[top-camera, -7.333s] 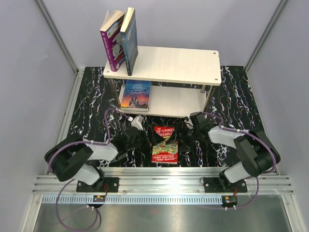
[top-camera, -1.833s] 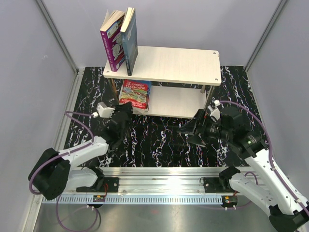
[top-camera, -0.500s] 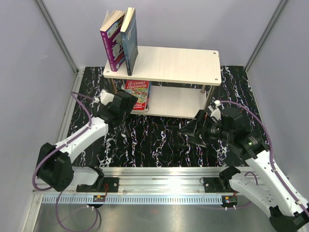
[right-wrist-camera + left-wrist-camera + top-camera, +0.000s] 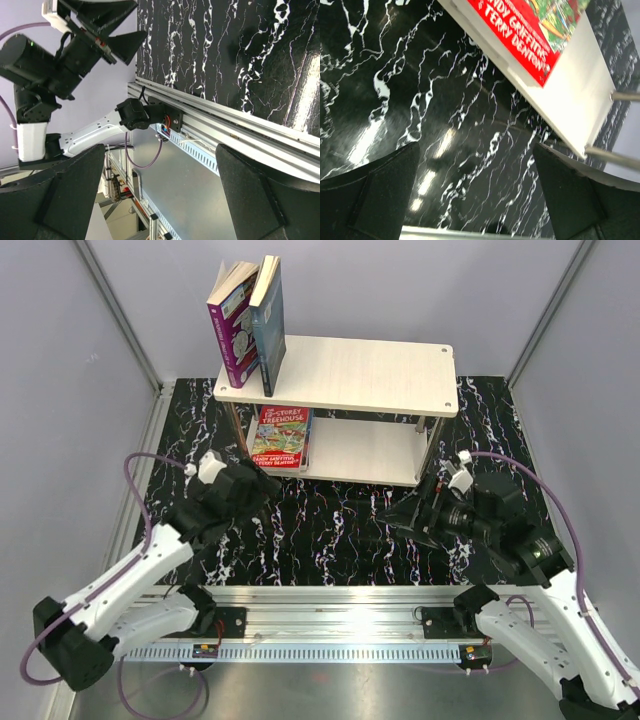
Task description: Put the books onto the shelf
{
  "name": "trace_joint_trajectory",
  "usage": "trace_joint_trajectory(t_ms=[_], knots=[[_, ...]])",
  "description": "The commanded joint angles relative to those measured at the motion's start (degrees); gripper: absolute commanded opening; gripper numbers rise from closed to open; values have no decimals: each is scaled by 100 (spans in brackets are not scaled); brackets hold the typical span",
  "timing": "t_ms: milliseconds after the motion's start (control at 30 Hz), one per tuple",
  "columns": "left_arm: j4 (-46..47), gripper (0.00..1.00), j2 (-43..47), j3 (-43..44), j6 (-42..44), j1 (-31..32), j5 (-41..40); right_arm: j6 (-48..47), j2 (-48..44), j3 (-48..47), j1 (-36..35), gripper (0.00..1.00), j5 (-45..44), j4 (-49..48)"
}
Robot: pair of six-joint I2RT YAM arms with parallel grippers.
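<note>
While the red-green book [image 4: 281, 437] lies on the lower board of the shelf [image 4: 350, 375], my left hand [image 4: 262, 488] and right hand [image 4: 396, 512] hover spread, empty.

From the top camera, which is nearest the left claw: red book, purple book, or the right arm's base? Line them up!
1. red book, on the lower board, just beyond the left gripper.
2. purple book, upright on the top board, left end.
3. right arm's base, near right corner.
</note>
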State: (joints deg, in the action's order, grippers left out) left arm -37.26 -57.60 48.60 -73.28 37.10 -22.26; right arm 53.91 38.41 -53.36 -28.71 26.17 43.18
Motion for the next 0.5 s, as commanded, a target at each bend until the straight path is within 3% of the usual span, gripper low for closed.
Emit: trace_joint_trajectory(t_ms=[0, 200, 300, 467], knots=[[-405, 99, 669, -113, 375, 253, 29, -65, -123, -131, 23, 100, -86, -11], [-1020, 99, 1426, -18, 384, 1008, -445, -38, -501, 10, 23, 100, -113, 112], [-1555, 99, 1577, 438, 419, 1500, -910, -56, -659, 45, 23, 100, -69, 164], [-2268, 99, 1428, 1754, 1279, 1967, -1456, -30, -923, -165, 32, 100, -121, 340]])
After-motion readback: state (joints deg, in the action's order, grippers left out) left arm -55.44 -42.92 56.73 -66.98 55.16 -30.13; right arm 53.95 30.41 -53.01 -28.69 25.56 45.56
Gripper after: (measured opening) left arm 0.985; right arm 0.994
